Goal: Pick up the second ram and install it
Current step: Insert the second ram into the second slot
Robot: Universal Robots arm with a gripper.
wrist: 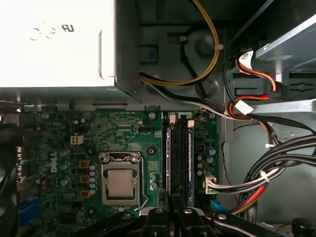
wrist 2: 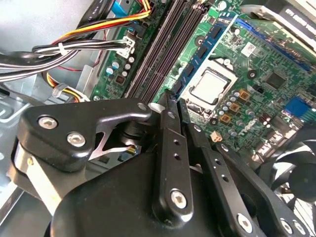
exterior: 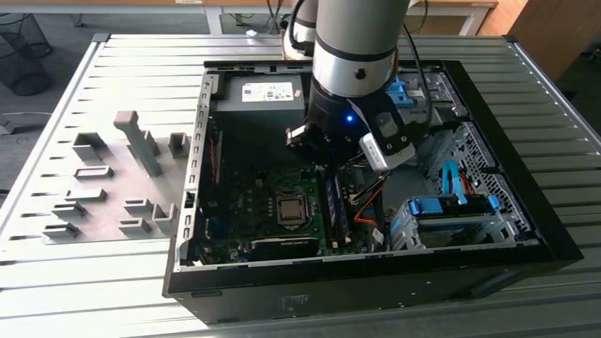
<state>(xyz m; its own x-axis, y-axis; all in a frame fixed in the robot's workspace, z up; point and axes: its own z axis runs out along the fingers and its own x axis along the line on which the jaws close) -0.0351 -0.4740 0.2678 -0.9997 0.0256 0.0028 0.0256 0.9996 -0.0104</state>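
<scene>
The second ram (wrist 2: 202,52), a blue-green stick with black chips, is held by my gripper above the board. In the first wrist view it appears as a thin blue edge (wrist: 167,153). My gripper (wrist 2: 177,102) stands at the stick's far end, and its two black fingers are drawn together with only a thin gap that the stick runs into. In the exterior view the gripper (exterior: 322,163) hangs low inside the open computer case, over the far end of the memory slots (exterior: 334,211). A second blue edge (wrist: 189,153) shows two slots over.
Bundled black, red and yellow cables (wrist: 266,173) lie close beside the slots. The power supply (exterior: 267,93) sits at the case's far end and blue drive brackets (exterior: 451,208) are at the exterior view's right. A grey fixture plate (exterior: 103,190) with blocks lies outside the case.
</scene>
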